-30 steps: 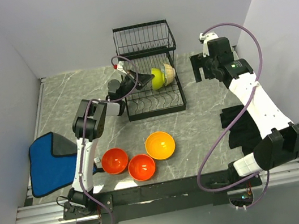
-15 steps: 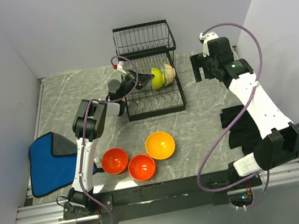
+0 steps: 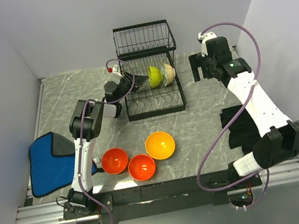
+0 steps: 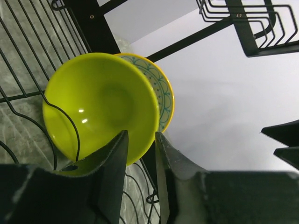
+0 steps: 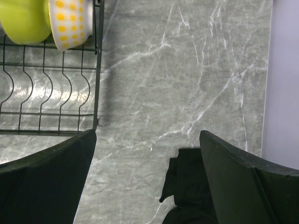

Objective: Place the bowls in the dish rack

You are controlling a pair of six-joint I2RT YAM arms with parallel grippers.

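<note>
My left claw [image 3: 140, 81] reaches into the lower tier of the dish rack [image 3: 158, 112]. Its fingers [image 4: 114, 158] stand a narrow gap apart at the lower rim of the lime green bowl [image 4: 98, 102]; I cannot tell whether they pinch it. That bowl stands on edge in the slots, just beside the cream patterned bowl [image 3: 169, 73]. My right claw [image 5: 147, 135] is spread wide, holding nothing, above the surface [image 3: 195, 110] to the right of the rack. The orange bowl [image 3: 160, 145], one red-orange bowl [image 3: 114, 160] and a second red-orange bowl [image 3: 141, 167] sit upright on the surface near my bases.
</note>
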